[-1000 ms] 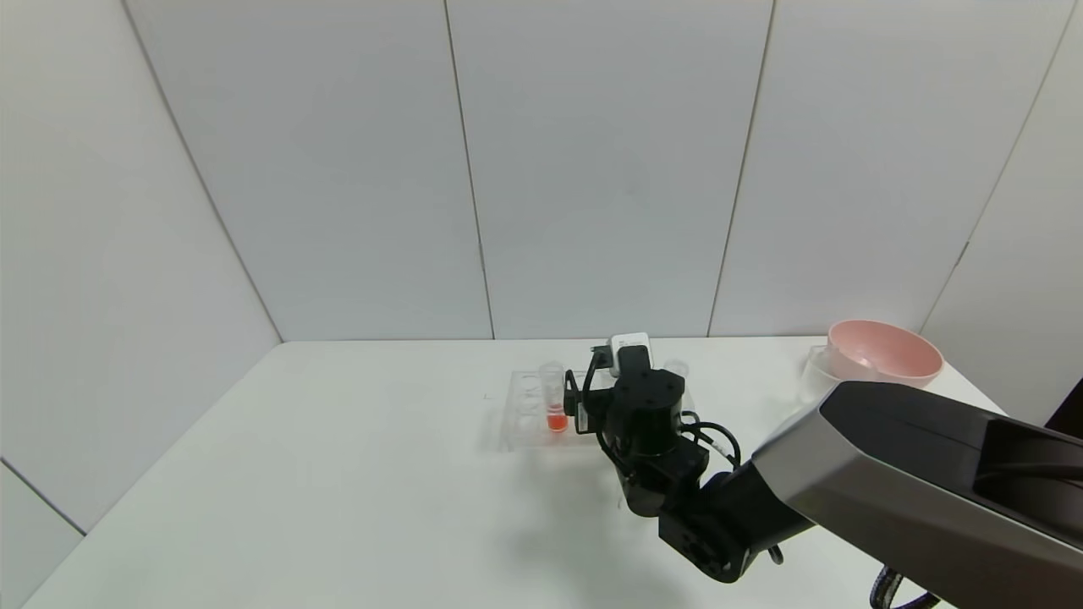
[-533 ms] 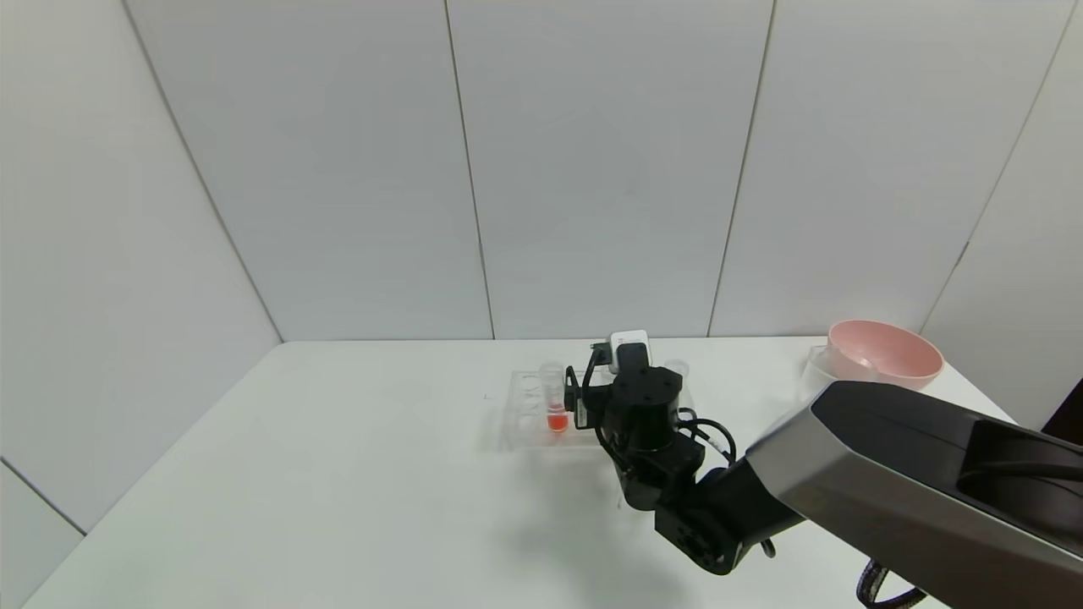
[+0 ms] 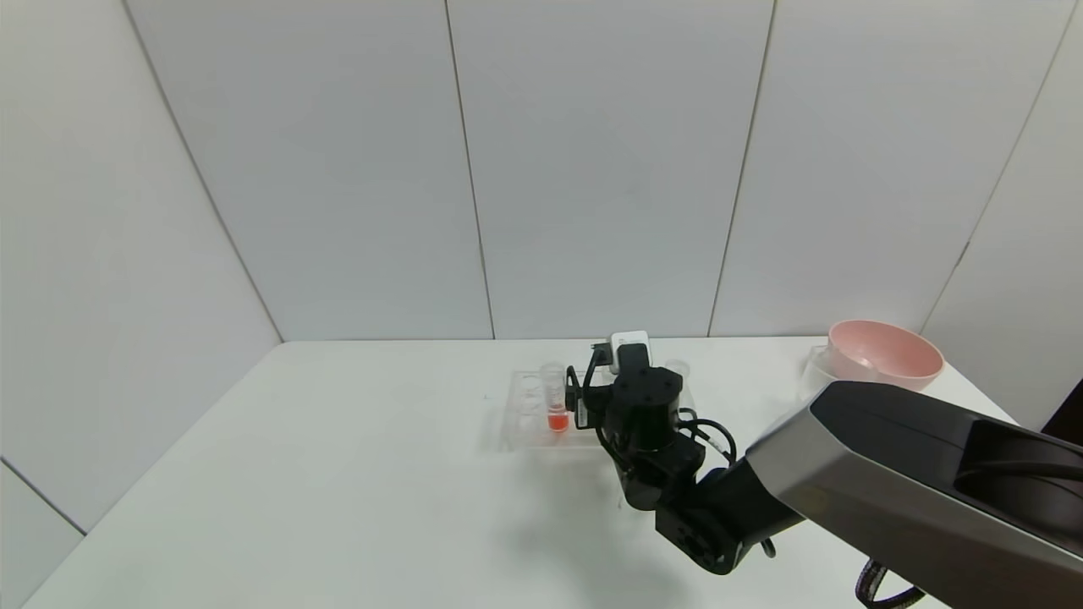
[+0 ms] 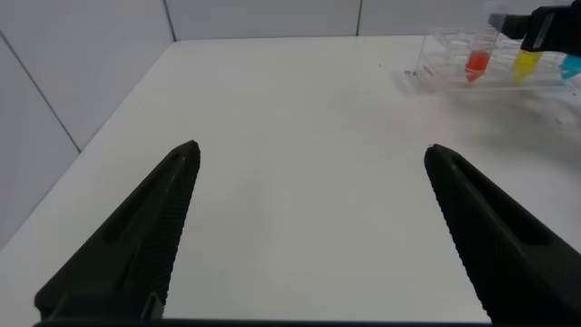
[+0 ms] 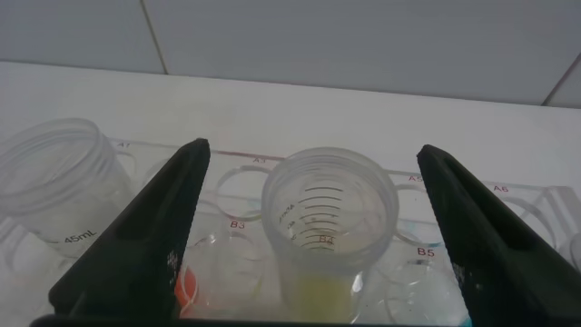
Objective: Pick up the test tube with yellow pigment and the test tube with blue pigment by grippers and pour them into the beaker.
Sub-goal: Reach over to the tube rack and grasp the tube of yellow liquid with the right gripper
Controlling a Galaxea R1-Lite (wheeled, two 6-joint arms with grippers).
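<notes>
The test tube with yellow pigment [image 5: 329,227] stands upright in the clear rack [image 5: 238,161]. My right gripper [image 5: 313,147] is open, with one finger on each side of the tube and neither touching it. The test tube with blue pigment [image 4: 570,65] stands beside the yellow one in the rack. In the head view my right wrist [image 3: 643,406] hides the yellow tube and most of the blue one. The clear rim of the blue tube shows just behind that wrist. My left gripper [image 4: 312,148] hangs open over bare table, far from the rack.
A red-liquid tube [image 3: 556,408] stands in the rack next to the yellow one. A pink bowl [image 3: 884,351] and a clear container [image 3: 816,372] sit at the table's back right. The white table [image 3: 338,474] spreads out left of the rack.
My right wrist has moved slightly farther over the rack. Over the last half second it has hardly moved.
</notes>
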